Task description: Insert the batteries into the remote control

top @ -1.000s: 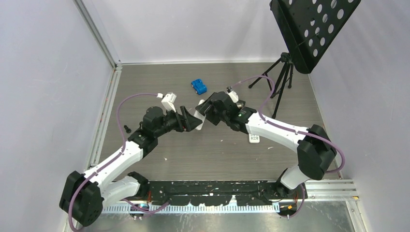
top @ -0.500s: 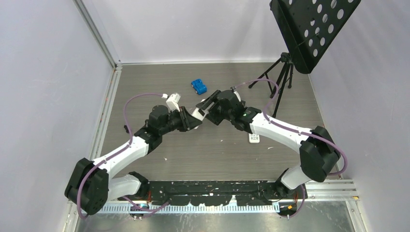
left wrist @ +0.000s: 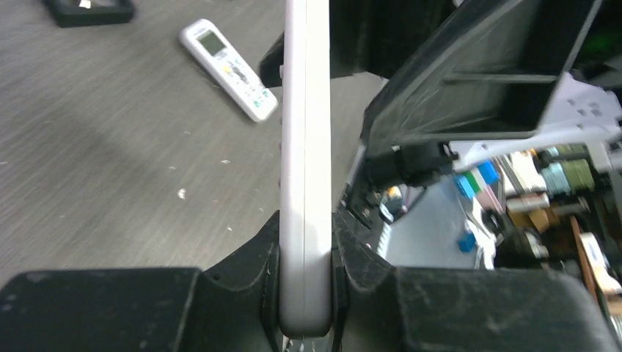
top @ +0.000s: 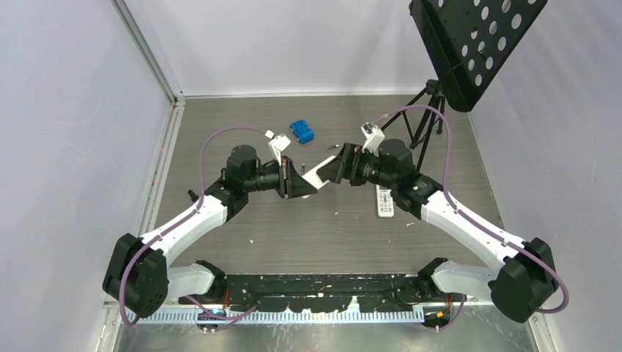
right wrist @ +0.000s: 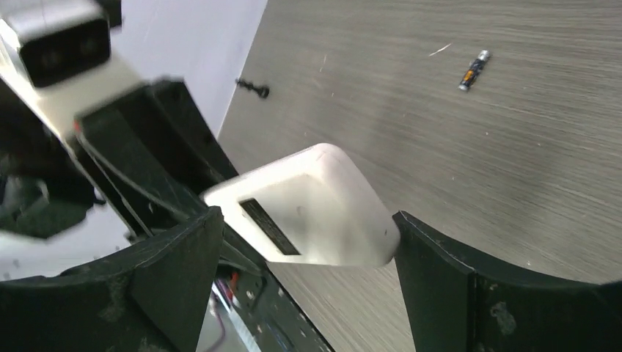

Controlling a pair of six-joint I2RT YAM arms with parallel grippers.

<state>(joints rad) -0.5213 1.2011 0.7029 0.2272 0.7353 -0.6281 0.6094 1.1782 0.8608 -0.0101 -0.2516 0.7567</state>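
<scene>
Nothing loaded: left fingers [left wrist: 246, 268] clench the remote control [left wrist: 306, 147], right fingers [right wrist: 176, 271] gape round its end, a battery [right wrist: 473, 70] lies beyond it.

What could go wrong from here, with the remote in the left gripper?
1. The left gripper pinches the remote control by one end only; if the right gripper closes off-centre, it could twist or slip out.
2. The right jaws stand open around the free end, close to the left fingers; a clash looks possible.
3. A battery lies loose on the table; a sweeping arm may roll it away.
</scene>
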